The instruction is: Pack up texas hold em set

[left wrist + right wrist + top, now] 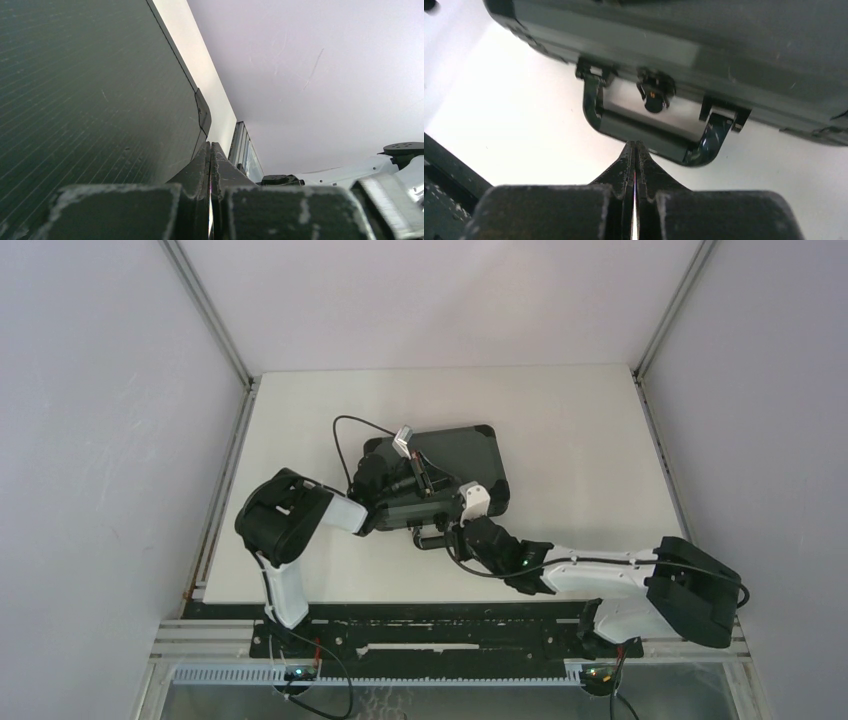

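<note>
Black case handle just beside right gripper

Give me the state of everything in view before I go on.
case: closed, lying flat.
handle: sticking out from the front wall, ungripped.
latch: too blurred to tell if fastened.
left tool: shut, empty, over the case.
right tool: shut, empty, tips at the handle.

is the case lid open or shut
Shut: the briefcase lies flat, lid down, nothing of its inside showing; lid meets base above the handle. Whether it is latched, cannot tell.
</note>
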`<state>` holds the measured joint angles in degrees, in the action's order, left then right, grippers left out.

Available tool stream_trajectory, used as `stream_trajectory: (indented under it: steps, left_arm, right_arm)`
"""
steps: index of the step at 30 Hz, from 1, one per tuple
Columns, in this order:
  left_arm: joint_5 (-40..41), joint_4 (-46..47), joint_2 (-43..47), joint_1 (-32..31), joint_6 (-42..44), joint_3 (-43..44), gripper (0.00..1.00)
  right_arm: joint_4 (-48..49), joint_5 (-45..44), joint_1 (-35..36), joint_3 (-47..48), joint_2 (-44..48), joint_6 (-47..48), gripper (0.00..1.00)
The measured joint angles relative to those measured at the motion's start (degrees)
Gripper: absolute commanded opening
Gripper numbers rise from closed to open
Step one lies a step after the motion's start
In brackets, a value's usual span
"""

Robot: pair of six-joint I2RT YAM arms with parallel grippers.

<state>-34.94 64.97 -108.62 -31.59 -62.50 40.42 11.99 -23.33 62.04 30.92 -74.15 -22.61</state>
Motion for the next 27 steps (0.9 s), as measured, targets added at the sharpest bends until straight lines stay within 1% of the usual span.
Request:
stream_trajectory:
  steps: [6,12,16,20,21,22,27]
  left_arm:
    - [0.0,0.0,0.0,0.0,0.0,0.0,0.0]
    - [-0.04,0.02,0.0,0.0,0.0,0.0,0.0]
    - [-0.17,0.02,-0.04,0.02,0.0,0.0,0.0]
    - [-0.44,0.92,-0.48,0.11,-0.57,0.02,0.0]
    - [-0.66,1.31,-0.66,0.17,-0.76,0.0,0.0]
    - [-0.22,2.03,-0.92,0.28,-0.59,0.07,0.0]
    - [0.13,2.86,-1.22,1.49,-0.63,0.11,0.0]
  right_arm:
    - [0.2,5.16,0.22,-3.39,-3.13,-2.97,0.0]
    - [1.09,9.99,-1.07,-3.56,-3.98,-3.54,0.0]
    - [2.51,13.86,-5.92,-2.56,-5.09,-2.78,0.0]
    - [4.66,18.18,-14.53,2.91,-11.8,-0.72,0.0]
    - [4.59,19.52,-16.31,4.85,-13.7,-0.26,0.0]
    - [2.75,22.64,-17.77,6.78,-15.34,-0.02,0.0]
    - [-0.76,24.48,-18.25,11.43,-18.49,2.58,0.0]
